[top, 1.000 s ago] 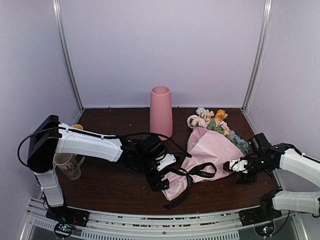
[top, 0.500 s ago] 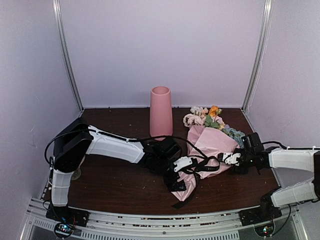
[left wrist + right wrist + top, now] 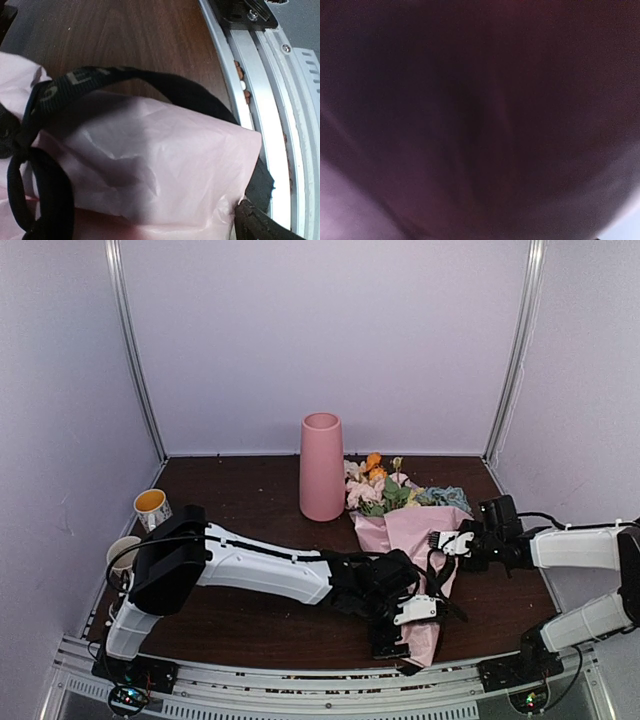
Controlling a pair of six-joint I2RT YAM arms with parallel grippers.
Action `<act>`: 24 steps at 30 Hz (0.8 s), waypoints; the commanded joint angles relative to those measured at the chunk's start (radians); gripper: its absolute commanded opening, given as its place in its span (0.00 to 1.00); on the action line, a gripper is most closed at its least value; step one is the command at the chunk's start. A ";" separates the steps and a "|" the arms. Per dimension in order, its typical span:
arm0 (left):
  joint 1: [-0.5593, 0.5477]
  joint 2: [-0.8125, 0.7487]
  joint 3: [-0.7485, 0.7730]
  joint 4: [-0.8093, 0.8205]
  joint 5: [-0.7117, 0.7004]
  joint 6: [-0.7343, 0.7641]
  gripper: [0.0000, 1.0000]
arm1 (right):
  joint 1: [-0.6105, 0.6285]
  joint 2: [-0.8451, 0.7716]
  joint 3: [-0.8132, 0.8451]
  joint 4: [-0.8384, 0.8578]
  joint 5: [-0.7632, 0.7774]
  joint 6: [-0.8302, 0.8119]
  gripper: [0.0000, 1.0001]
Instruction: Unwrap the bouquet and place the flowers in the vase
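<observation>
Though cinched at the waist by a flat black woven ribbon (image 3: pixel 100 80) with faint lettering, loosely wrapped all the same: matte pink tissue (image 3: pixel 165 165), crinkled and puffed into a soft cone. Lying on its side at the front right of the table (image 3: pixel 230 500), bouquet (image 3: pixel 405 540), narrow end toward the near edge, wide mouth toward the back. Spilling from that mouth, flowers (image 3: pixel 375 485): orange, pale pink and cream blooms among green leaves, a bluish one to the right, heads just beside the vase (image 3: pixel 322 468). Tall, smooth, matte pink, slightly tapered, upright and open-topped, left of the blooms. Around the cone's narrow end, left gripper (image 3: pixel 400 630), jaws spread wide, one white finger and one black, paper between them; in the wrist view, a rough black fingertip (image 3: pixel 260 227) at the wrap's corner. Against the cone's right edge, right gripper (image 3: pixel 448 540), beside a ribbon loop; cannot tell whether parted or clamped, its own camera giving only a dark blur. Beneath everything, dark brown wood grain, with a ribbed silver metal rail (image 3: pixel 260 100) along the near edge. At far left, yellow-lined mug (image 3: pixel 150 508), and nearer, pale mug (image 3: pixel 122 555) partly behind the left arm.
</observation>
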State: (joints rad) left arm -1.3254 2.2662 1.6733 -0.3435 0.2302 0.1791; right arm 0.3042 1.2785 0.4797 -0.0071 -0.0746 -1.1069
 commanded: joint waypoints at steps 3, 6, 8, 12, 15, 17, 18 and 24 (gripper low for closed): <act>-0.001 0.052 0.131 -0.013 -0.046 0.080 0.98 | 0.033 -0.029 -0.002 0.085 -0.044 0.010 0.71; -0.001 -0.006 0.079 -0.038 -0.103 0.098 0.98 | 0.025 -0.074 -0.008 0.059 0.003 0.011 0.71; -0.001 -0.085 -0.037 -0.035 -0.138 0.107 0.98 | -0.014 -0.151 -0.025 0.012 0.007 -0.012 0.73; -0.001 -0.276 -0.266 -0.023 -0.175 0.087 0.98 | -0.088 -0.284 0.064 -0.268 -0.013 0.010 0.76; -0.001 -0.396 -0.388 -0.015 -0.183 0.052 0.98 | -0.103 -0.331 0.136 -0.443 0.021 0.113 0.90; -0.001 -0.451 -0.441 -0.001 -0.174 0.012 0.98 | -0.102 -0.384 0.165 -0.558 0.010 0.148 0.90; -0.001 -0.477 -0.463 0.013 -0.175 -0.011 0.98 | -0.100 -0.414 0.185 -0.617 -0.005 0.168 0.90; 0.068 -0.527 -0.495 0.020 -0.067 -0.121 0.77 | -0.098 -0.583 0.345 -0.948 -0.244 0.321 0.82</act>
State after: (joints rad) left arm -1.3235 1.7378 1.1698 -0.3454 0.0738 0.1497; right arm 0.2050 0.7696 0.7391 -0.6739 -0.1314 -0.9119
